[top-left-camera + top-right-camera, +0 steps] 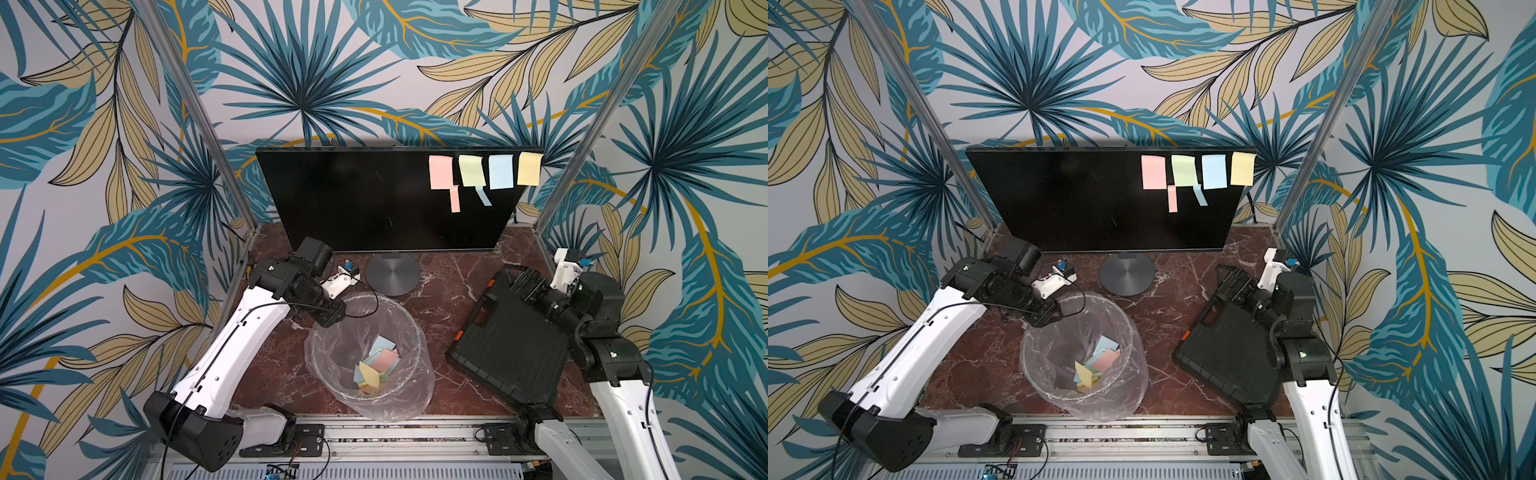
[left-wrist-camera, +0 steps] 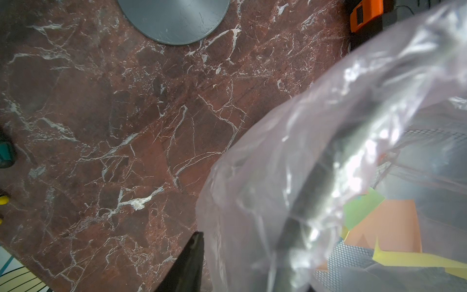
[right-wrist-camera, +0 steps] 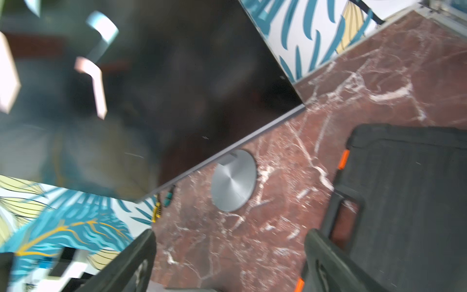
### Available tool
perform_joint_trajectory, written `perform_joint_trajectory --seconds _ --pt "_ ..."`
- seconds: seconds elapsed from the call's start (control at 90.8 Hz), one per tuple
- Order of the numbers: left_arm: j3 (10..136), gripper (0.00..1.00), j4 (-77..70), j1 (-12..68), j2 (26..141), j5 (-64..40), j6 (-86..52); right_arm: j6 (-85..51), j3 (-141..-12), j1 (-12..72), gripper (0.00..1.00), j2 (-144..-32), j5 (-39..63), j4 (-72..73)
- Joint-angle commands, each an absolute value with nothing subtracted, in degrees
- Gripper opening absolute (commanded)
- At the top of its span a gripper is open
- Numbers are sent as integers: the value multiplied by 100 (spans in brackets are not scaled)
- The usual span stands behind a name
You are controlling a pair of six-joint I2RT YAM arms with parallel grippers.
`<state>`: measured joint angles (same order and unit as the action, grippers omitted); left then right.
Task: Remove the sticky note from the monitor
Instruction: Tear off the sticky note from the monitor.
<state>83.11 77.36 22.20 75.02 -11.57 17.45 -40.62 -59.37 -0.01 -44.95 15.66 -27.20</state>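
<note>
Lower centre in both top views: round bin point(image 1: 415, 390) with a crinkly clear plastic liner. Loose pastel paper squares point(image 1: 380, 365) are piled inside, no writing readable. Left gripper point(image 1: 329, 318) hangs at the bin's far left rim, fingers partly open, nothing visible in them. Left wrist view shows one dark finger point(image 2: 190, 263) beside the liner. Right of the bin: black ribbed plastic case point(image 1: 507, 349) with orange latches, flat on the red-brown, white-veined marble tabletop point(image 1: 449, 291). Right gripper point(image 3: 227, 263) sits above the case's far end, fingers spread wide, empty. Behind: round brushed grey disc base point(image 1: 392, 274), then the large flat black monitor point(image 1: 353, 199), upright, long axis left-right, glossy unlit screen facing the arms. Upper right of the screen: a row of matte paper sticky notes, long axes vertical, tops near the upper bezel: pink note point(image 1: 440, 171), green note point(image 1: 471, 170), blue note point(image 1: 500, 171), and yellow note point(image 1: 529, 168) overhanging the right edge. All blank. Leaf-print wallpaper point(image 1: 303, 83) behind.
</note>
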Motion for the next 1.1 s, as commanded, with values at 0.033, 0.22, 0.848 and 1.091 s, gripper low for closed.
perform_joint_trajectory --seconds 0.033,0.22,0.848,1.091 --pt "8416 42 7699 2239 7532 -1179 1749 -4748 -6531 5 88 -4825 1760 -2138" --pt "8396 42 7710 2241 7468 -1181 1758 -4835 -7445 -37 87 -5457 1880 -2192" --pt "8389 40 7705 2236 7458 -1252 1758 -5930 -8121 -688 74 -6521 2420 -363" --pt "8367 40 7691 2240 7462 -1267 1741 -6104 -8287 -803 67 -6921 2520 -24"
